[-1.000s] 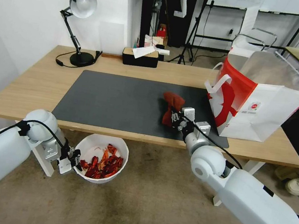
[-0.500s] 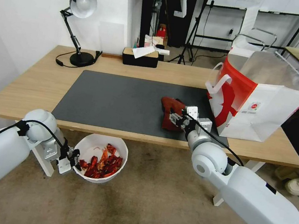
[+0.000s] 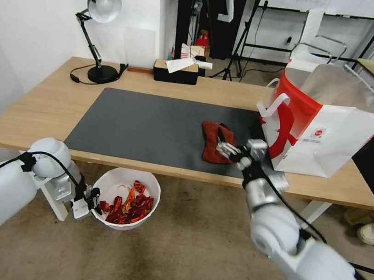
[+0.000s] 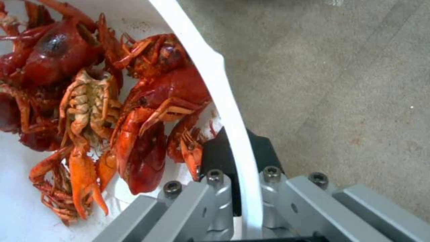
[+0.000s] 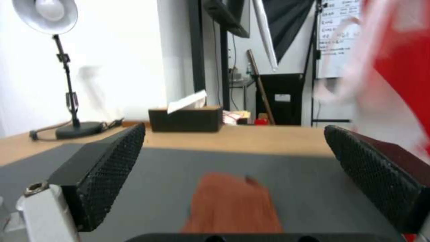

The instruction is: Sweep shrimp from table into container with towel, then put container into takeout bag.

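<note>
The sweeping step looks finished: the shrimp (image 3: 127, 206) lie heaped in the container (image 3: 118, 181), low in the frame left of centre, below the counter's (image 3: 38, 110) front edge. The left gripper (image 3: 90, 200) pinches the container's rim, with 1 finger inside the wall and 1 outside, as the left wrist view shows (image 4: 237, 201).

The towel (image 3: 213, 141) lies crumpled on the dark mat (image 3: 152, 126) at mid-frame, right of centre. The right gripper (image 3: 224, 147) sits just at its near edge with its jaws spread wide and nothing between them; the right wrist view shows the 2 black knurled pads (image 5: 107, 168) well apart, the towel (image 5: 233, 201) lying flat beyond them. So the towel appears released.

What remains, in my judgement, is carrying the container up and over to the takeout bag (image 3: 328, 127), which stands open at the right of the frame on the counter. That calls for a level lift, since the shrimp are loose and piled toward 1 side.

The shrimp are glossy, hard-shelled and curled, with thin legs. The container is smooth white plastic, round and tapered with a thin rim. The towel is matte and fuzzy. The takeout bag is stiff paper with foil lining.
</note>
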Tool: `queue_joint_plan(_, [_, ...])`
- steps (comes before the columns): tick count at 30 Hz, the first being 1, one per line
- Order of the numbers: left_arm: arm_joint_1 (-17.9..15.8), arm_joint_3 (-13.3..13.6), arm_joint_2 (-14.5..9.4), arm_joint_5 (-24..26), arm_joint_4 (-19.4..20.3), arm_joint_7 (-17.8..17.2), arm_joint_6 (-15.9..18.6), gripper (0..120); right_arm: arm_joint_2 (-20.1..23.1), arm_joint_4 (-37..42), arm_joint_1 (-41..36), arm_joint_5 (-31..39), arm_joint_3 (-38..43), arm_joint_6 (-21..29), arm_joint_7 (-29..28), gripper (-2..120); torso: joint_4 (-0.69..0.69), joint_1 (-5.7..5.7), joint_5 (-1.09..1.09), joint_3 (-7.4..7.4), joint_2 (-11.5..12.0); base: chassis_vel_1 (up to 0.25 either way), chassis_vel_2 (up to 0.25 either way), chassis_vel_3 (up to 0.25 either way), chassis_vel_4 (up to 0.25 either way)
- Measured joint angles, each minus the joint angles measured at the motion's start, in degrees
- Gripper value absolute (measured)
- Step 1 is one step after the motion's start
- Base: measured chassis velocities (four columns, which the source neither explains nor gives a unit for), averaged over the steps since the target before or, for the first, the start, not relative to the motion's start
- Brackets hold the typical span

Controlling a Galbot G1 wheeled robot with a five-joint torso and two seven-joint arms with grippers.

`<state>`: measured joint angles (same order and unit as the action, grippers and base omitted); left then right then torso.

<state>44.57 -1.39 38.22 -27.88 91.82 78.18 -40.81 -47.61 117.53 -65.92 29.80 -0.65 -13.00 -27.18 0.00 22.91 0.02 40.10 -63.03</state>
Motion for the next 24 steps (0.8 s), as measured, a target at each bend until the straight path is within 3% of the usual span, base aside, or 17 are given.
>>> queue_joint_plan(1, [0.0, 0.0, 0.0, 0.0, 0.0, 0.0, 0.0, 0, 0.0, 0.0, 0.0, 0.0, 0.0, 0.0, 0.0, 100, 0.0, 0.0, 0.0, 0.0, 0.0, 0.0, 0.0, 0.0, 0.0])
queue_joint_plan(4, [0.5, -0.7, 0.0, 0.0, 0.4, 0.0, -0.1, 0, -3.4, 1.9, -13.8, -5.5, 7.7, -6.4, 2.3, 100, 0.0, 0.0, -0.04, 0.0, 0.0, 0.0, 0.0, 0.0, 0.0])
queue_joint_plan(8, [0.7, -1.0, -0.1, 0.0, 0.5, 0.0, -0.1, 0, -5.1, 1.9, -19.1, -7.9, 9.9, -9.2, 3.4, 100, -0.02, 0.0, 0.0, 0.0, 0.0, 0.0, 0.0, 0.0, 0.0])
queue_joint_plan(10, [1.0, -1.4, -0.1, 0.0, 0.7, 0.0, -0.2, 0, -7.5, 1.2, -26.0, -10.9, 12.3, -12.8, 4.2, 100, -0.01, -0.01, -0.03, 0.0, 0.0, 0.0, 0.0, 0.0, 0.0])
queue_joint_plan(18, [2.2, -2.0, -0.2, -0.7, 1.6, -0.1, -0.3, 0, -12.7, -1.0, -33.8, -15.4, 14.7, -17.2, 4.3, 100, 0.01, -0.01, -0.03, 0.0, 0.0, 0.0, 0.0, 0.0, 0.0])
queue_joint_plan(24, [3.0, -2.6, -0.1, -0.9, 2.4, -0.3, -0.4, 0, -14.8, -3.7, -35.0, -16.0, 14.1, -18.1, 4.0, 100, 0.01, 0.0, -0.02, 0.0, 0.0, 0.0, 0.0, 0.0, 0.0])
